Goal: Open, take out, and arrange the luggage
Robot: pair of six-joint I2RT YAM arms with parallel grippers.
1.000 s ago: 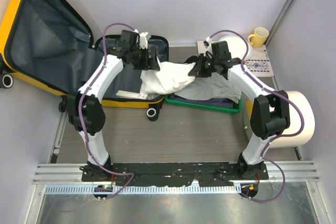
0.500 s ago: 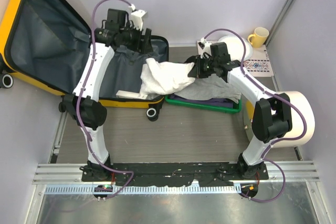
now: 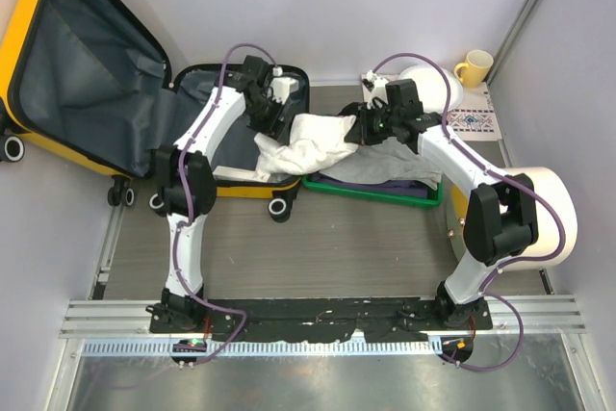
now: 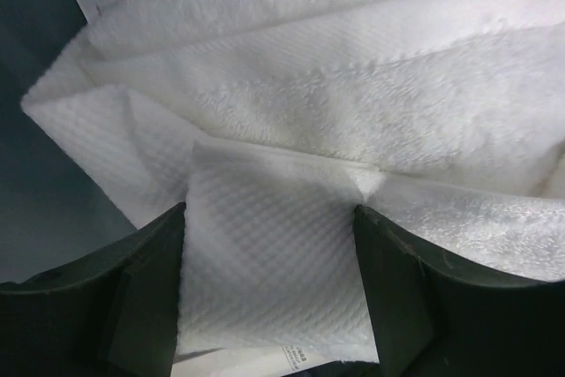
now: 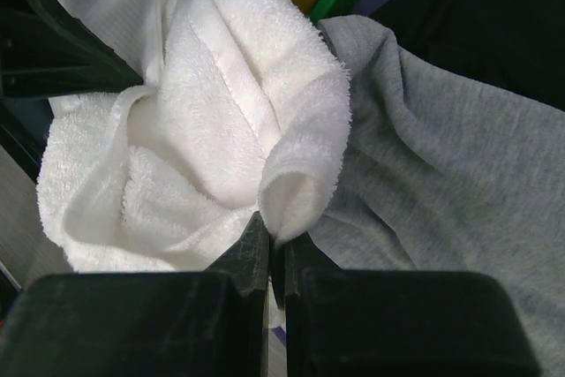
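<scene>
The luggage (image 3: 87,74) lies open at 10 o'clock on the tabletop (image 3: 318,247). The left gripper (image 4: 269,245) has its jaws apart, astride a fold of white towel (image 3: 313,141) at the case's rim. The right gripper (image 5: 275,237) has its jaws clamped on the towel's edge, over grey cloth (image 3: 385,166) in the green tray (image 3: 385,197). A cream cylinder (image 3: 553,214) sits at 3 o'clock.

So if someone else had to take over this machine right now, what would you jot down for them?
Left end effector: open, jaws straddling a fold of the white towel, not closed on it.
Right end effector: shut on the towel's other end.
Luggage: open, lid leaning back at the left; the towel lies half out of it, towards the green tray.
Done: luggage opened; a grey garment lies in the tray.
Left: get the towel fully out and arrange it.
</scene>
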